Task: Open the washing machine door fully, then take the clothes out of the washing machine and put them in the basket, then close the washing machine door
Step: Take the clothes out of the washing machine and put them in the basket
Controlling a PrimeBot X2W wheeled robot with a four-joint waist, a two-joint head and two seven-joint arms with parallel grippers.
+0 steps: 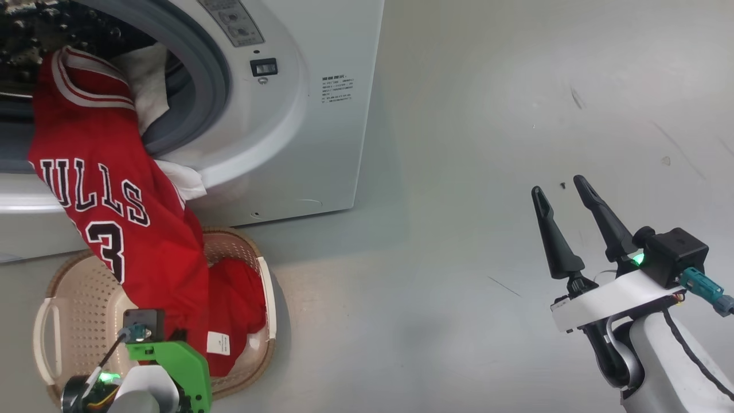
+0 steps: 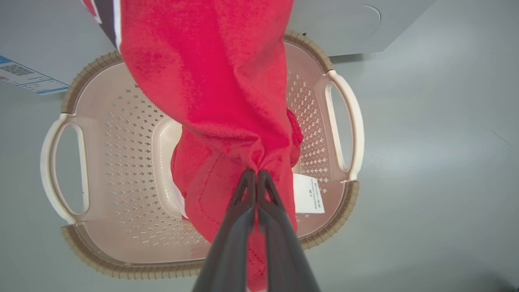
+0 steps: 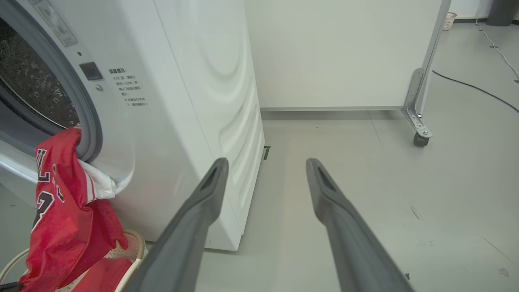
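Left gripper (image 2: pixel 256 173) clenches clothes (image 1: pixel 94 135) hanging lengthwise, washing machine (image 1: pixel 327 149) to basket (image 1: pixel 80 298); right gripper (image 1: pixel 557 184) spread.

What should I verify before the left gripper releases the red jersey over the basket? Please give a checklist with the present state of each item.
1. Hold: the left gripper is shut on the jersey, pinching a bunch of red cloth: ok.
2. Position: the grip is above the basket, with the jersey's lower end inside it: ok.
3. The jersey out of the washing machine: not ok; its top hangs over the gasket.
4. The white fabric removed: not ok; it lies at the opening.
5. No snag at the gasket: cannot tell.
6. The right gripper out of the way: ok; open, above bare floor.
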